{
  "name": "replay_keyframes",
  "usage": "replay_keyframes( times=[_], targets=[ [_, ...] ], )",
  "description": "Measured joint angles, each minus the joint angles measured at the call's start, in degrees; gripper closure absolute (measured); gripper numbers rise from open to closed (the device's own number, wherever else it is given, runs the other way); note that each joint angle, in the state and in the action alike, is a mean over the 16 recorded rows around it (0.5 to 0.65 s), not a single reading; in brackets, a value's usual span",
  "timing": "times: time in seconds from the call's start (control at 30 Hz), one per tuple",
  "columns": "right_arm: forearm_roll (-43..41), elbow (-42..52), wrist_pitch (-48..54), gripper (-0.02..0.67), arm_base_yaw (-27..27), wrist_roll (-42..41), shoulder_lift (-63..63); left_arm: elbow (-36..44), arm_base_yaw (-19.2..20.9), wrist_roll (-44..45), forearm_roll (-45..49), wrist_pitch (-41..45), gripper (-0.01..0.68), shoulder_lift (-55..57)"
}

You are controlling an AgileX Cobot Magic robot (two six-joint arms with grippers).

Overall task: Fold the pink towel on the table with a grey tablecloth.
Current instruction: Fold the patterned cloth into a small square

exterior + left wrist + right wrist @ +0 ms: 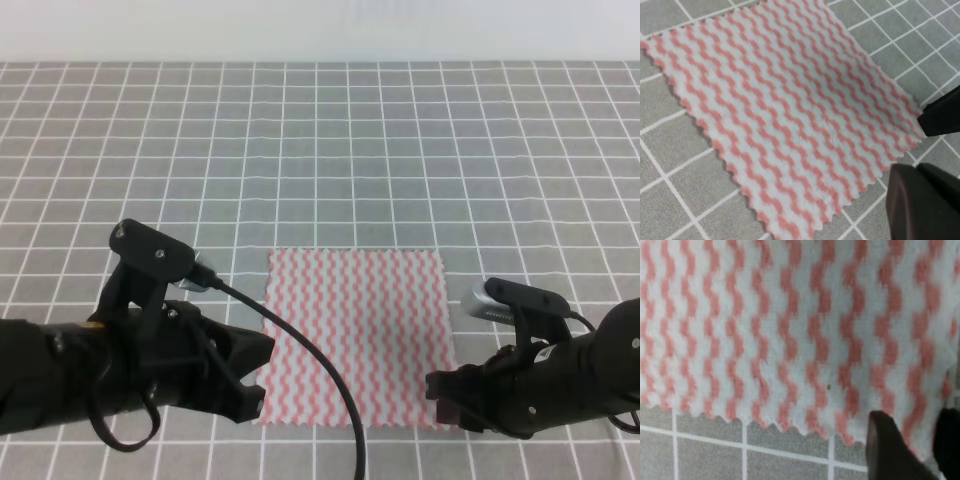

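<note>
The pink towel (pixel 355 335) lies flat and unfolded on the table with a grey tablecloth (pixel 320 150), just below centre toward 6 o'clock in the exterior high view. It looks thin, soft and light, so it should drape and slide easily; the 2 near corners seem the best places to pinch.

The left gripper (pixel 255 385) sits at the towel's 7 o'clock corner, jaws parted and holding nothing. The right gripper (pixel 445 395) sits at the 5 o'clock corner.

The left wrist view shows its 2 fingers (pixel 920 205) apart beside the jagged hem, which the overhead hides. The right wrist view shows fingertips (pixel 887 450) set narrowly, straddling the corner edge; whether they grip the cloth I cannot tell.
</note>
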Motion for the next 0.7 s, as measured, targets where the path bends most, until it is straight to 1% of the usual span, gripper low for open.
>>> replay_keyframes(
  times=[0.23,0.53,0.7],
  targets=[
    [-0.3,0.0,0.1,0.517,0.0,-0.4,0.0,0.0,0.0,0.0,0.0,0.0,0.676,0.0],
    [-0.6,0.0,0.2,0.606,0.0,-0.4,-0.1,0.0,0.0,0.1,0.0,0.1,0.676,-0.1],
    [-0.8,-0.3,0.0,0.637,-0.1,-0.4,-0.3,0.0,0.0,1.3,0.0,0.1,0.676,-0.1]
  ],
)
